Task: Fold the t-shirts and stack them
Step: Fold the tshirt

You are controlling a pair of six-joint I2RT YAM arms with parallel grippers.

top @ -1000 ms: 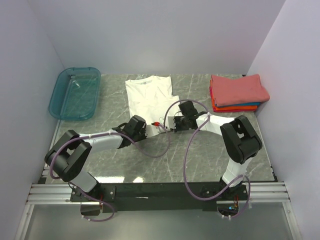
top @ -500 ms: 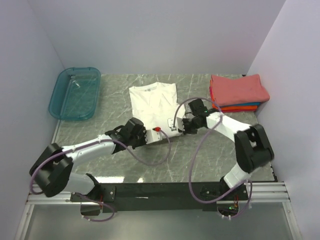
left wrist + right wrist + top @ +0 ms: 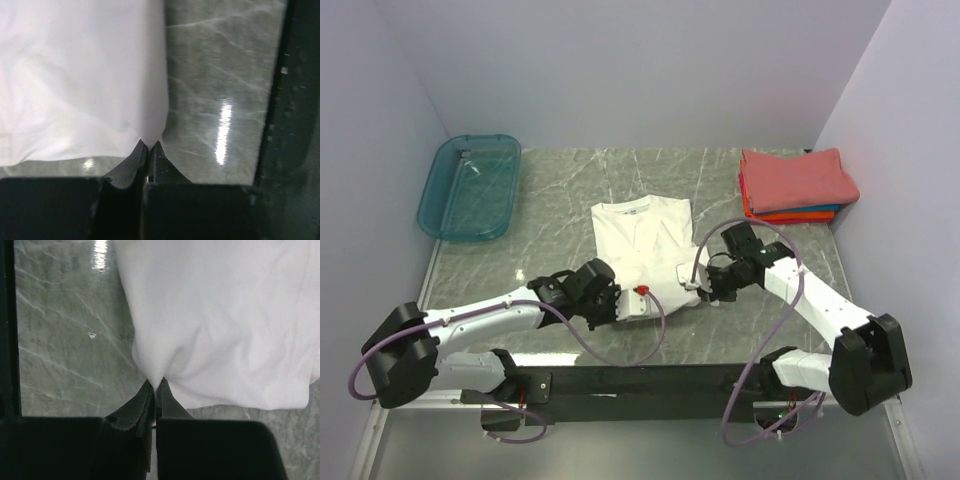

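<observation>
The left gripper (image 3: 150,145) and right gripper (image 3: 156,382) each pinch shut on the near hem of the white tee (image 3: 645,235), its far part flat right of the teal bin (image 3: 470,188); the folded tees (image 3: 798,182) sit stacked farther right of it.

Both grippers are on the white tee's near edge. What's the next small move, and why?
Probably lift both together and carry that edge toward the tee's far end. The left gripper and right gripper are each shut on a near corner of the white tee, which lies only partly on the table, not yet folded lengthwise.
</observation>
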